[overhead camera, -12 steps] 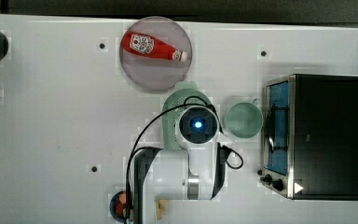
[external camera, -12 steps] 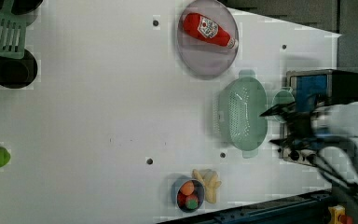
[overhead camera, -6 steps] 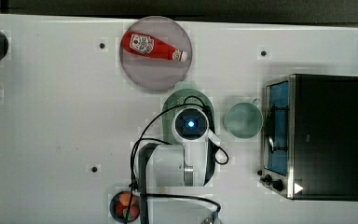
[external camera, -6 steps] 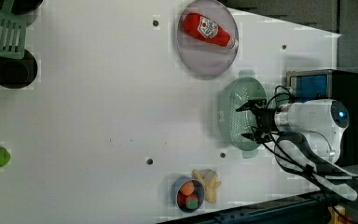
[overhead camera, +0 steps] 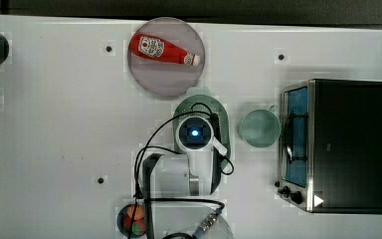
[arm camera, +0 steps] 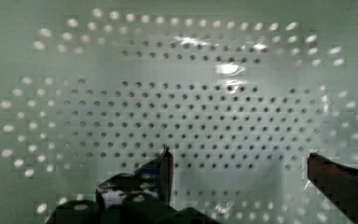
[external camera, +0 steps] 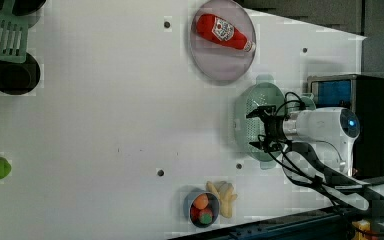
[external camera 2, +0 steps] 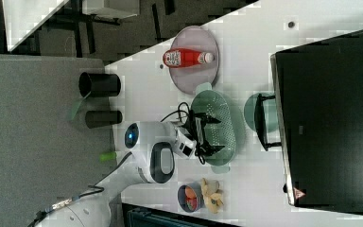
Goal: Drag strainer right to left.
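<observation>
Claw (arm camera: pixel 237 161) spread wide, grasping nothing | lowered into strainer (external camera: pixel 250 122) bowl since a second ago (perforated floor close beneath) | strainer unmoved, at 5 o'clock of ketchup plate (overhead camera: pixel 154 79) in top view | drag can begin once I'm seated.

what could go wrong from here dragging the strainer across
1. The open gripper hangs inside the strainer with nothing clamped, so a sideways pull may slip off the perforated floor or tip the bowl.
2. The grey plate with the ketchup bottle sits right beside the strainer's rim; a drag drifting that way could knock it.
3. The arm's loose cable could snag.
</observation>
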